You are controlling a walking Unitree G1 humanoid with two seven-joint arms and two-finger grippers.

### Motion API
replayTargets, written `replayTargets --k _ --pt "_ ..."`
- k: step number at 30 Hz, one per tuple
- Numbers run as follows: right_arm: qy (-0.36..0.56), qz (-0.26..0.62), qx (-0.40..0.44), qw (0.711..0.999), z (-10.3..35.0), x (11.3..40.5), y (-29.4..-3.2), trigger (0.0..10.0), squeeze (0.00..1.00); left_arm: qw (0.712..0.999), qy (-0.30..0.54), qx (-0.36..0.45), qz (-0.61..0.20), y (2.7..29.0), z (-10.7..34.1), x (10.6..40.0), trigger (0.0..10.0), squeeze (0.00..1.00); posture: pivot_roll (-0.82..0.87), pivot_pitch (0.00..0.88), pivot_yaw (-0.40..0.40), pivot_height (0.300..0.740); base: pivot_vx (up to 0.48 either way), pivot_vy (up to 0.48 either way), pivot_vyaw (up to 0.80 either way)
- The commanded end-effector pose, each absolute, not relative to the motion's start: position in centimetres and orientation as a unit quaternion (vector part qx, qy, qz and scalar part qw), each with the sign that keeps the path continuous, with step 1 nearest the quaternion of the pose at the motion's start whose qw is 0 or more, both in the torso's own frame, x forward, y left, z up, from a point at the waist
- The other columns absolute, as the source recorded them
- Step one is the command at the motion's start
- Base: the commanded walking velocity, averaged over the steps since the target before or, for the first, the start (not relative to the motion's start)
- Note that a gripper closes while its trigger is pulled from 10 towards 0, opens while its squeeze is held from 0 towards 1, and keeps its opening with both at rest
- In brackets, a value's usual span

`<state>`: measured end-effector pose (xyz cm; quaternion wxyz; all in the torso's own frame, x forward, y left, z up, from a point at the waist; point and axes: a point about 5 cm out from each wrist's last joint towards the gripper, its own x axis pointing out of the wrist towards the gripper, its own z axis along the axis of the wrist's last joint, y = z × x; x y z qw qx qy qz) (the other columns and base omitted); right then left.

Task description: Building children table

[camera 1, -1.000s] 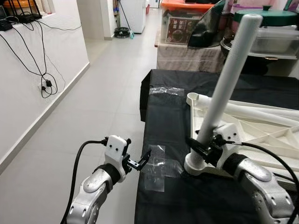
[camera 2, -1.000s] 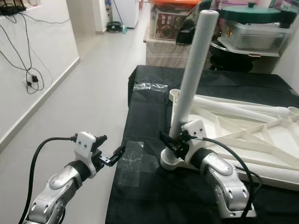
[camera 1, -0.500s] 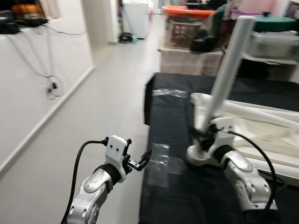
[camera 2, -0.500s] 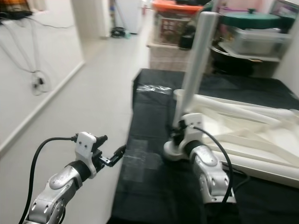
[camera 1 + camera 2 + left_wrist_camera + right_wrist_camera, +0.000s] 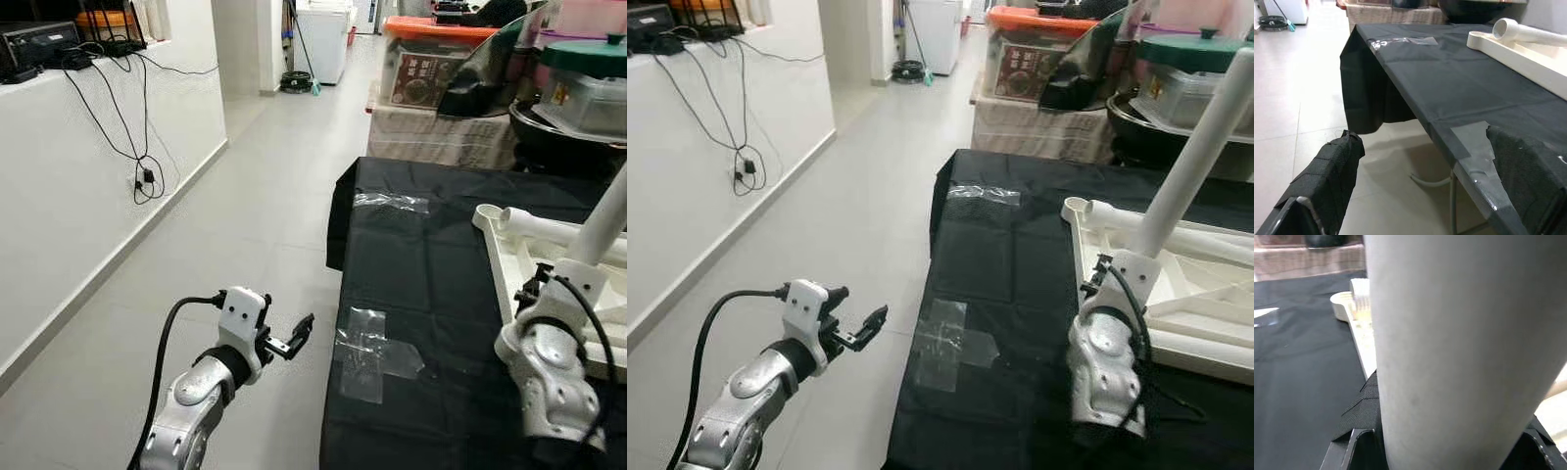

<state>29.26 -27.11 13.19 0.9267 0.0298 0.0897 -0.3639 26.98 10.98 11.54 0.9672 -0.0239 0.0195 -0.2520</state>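
On the black cloth [image 5: 1019,264] patched with clear tape [image 5: 950,343] lies an upturned white plastic tabletop [image 5: 1195,294]. From its near corner a smooth round white leg [image 5: 1195,162] rises tilted, clamped between the right gripper [image 5: 1444,443]'s fingers. The left gripper [image 5: 867,328] hovers off the cloth's edge, fingers apart.

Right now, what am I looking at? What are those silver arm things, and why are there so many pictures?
It's a walking robot with two silver arms. Two pictures come from cameras in its head, looking down. The other two come from small cameras on its wrists.

In front of it stands a table under a black cloth with patches of clear tape. On the cloth lies a white children's tabletop, upside down.

The right gripper is closed around a white table leg, which stands at the tabletop's corner. The left gripper hangs open over the floor beside the table, holding nothing.
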Motion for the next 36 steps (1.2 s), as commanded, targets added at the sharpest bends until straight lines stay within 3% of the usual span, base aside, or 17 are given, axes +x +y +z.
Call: replayTargets --k 1,2,15,19,22,25,27,28,29,31,32,34,36 --pt "0.166 -0.388 0.034 0.906 9.8 28.1 -27.5 10.0 0.00 0.969 0.018 -0.022 -0.246 11.2 11.4 27.0 10.0 0.00 0.04 0.000 -0.055 0.740 0.000 0.000 0.00" --pt "0.158 -0.381 0.037 0.910 10.2 28.4 -27.1 10.0 1.00 0.969 0.018 -0.023 -0.245 11.2 11.4 27.0 10.0 0.00 0.04 0.000 -0.060 0.740 0.000 0.000 0.00" --pt "0.045 -0.353 0.004 0.935 15.1 28.9 -25.6 10.0 1.00 0.969 0.019 -0.024 -0.243 11.2 11.3 26.8 10.0 0.00 0.03 0.000 -0.065 0.740 0.000 0.000 0.00" --pt "0.036 -0.293 -0.062 0.953 15.2 25.8 -24.3 10.0 1.00 0.970 0.018 -0.024 -0.239 11.4 11.2 26.7 10.0 0.00 0.02 0.000 -0.071 0.740 0.000 0.000 0.00" --pt "0.034 -0.283 -0.075 0.955 15.1 25.0 -24.3 10.0 1.00 0.971 0.019 -0.024 -0.238 11.4 11.1 26.7 10.0 0.00 0.01 0.000 -0.070 0.740 0.000 0.000 0.00" --pt "-0.027 -0.215 -0.124 0.968 15.7 23.1 -24.2 10.0 1.00 0.971 0.020 -0.026 -0.237 11.4 11.0 26.6 10.0 0.00 0.01 0.000 -0.070 0.740 0.000 0.000 0.00" --pt "-0.027 -0.215 -0.124 0.968 15.7 23.1 -24.2 10.0 1.00 0.971 0.020 -0.026 -0.237 11.4 11.0 26.6 10.0 0.00 0.01 0.000 -0.070 0.740 0.000 0.000 0.00" --pt "-0.036 -0.193 -0.135 0.971 15.8 22.7 -24.0 10.0 1.00 0.971 0.021 -0.027 -0.237 11.5 10.9 26.6 10.0 0.00 0.01 0.000 -0.067 0.740 0.000 0.000 0.00" --pt "-0.029 -0.153 -0.136 0.978 15.6 22.6 -23.6 10.0 0.93 0.971 0.021 -0.026 -0.237 11.5 10.9 26.6 10.0 0.00 0.00 0.000 -0.061 0.740 0.000 0.000 0.00" --pt "-0.014 -0.113 -0.136 0.984 15.3 22.8 -23.2 10.0 0.93 0.971 0.021 -0.024 -0.239 11.6 10.9 26.7 10.0 0.00 -0.01 0.000 -0.055 0.740 0.000 0.000 0.00" --pt "0.008 -0.046 -0.123 0.991 15.0 23.9 -22.0 10.0 0.00 0.970 0.021 -0.023 -0.241 11.7 10.9 26.9 10.0 0.00 -0.01 0.000 -0.053 0.740 0.000 0.000 0.00" --pt "0.008 -0.046 -0.123 0.991 15.0 23.9 -22.0 10.0 0.00 0.970 0.021 -0.023 -0.241 11.7 10.9 26.9 10.0 0.00 -0.01 0.000 -0.053 0.740 0.000 0.000 0.00" --pt "0.047 0.035 -0.089 0.994 14.4 25.9 -19.8 10.0 0.00 0.969 0.015 -0.024 -0.244 11.2 11.2 27.3 10.0 0.00 0.00 0.000 -0.049 0.740 0.000 0.000 0.00"
